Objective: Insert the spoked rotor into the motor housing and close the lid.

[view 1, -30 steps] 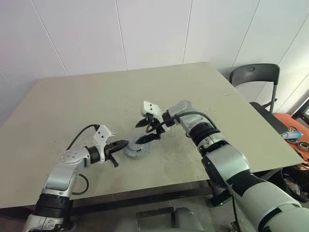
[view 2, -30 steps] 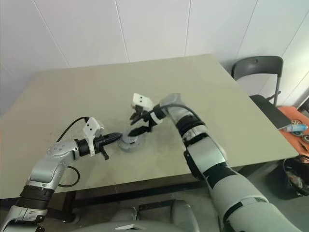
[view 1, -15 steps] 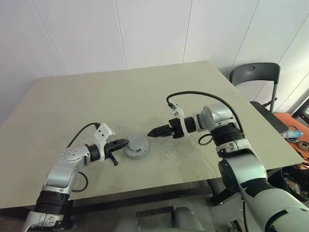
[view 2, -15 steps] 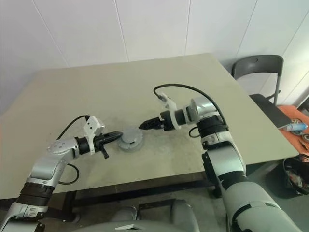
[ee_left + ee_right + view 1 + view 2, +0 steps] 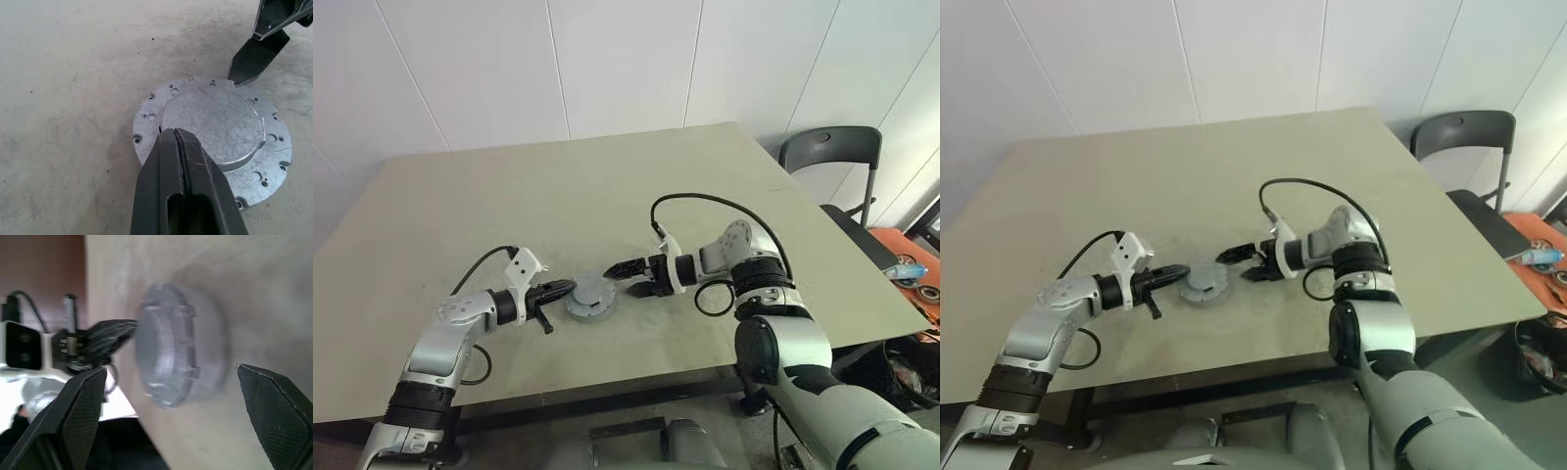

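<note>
Lid [image 5: 215, 132] lies flat near the table's [image 5: 460, 196] front edge: a scratched grey metal disc with raised centre and drilled, notched rim. Left gripper [image 5: 566, 288], pinched together and empty, reaches its left rim. Right gripper [image 5: 625, 273], spread wide and empty, sits just beside its right.

Beige table [image 5: 460, 206] — grey lid [image 5: 590, 298]
</note>
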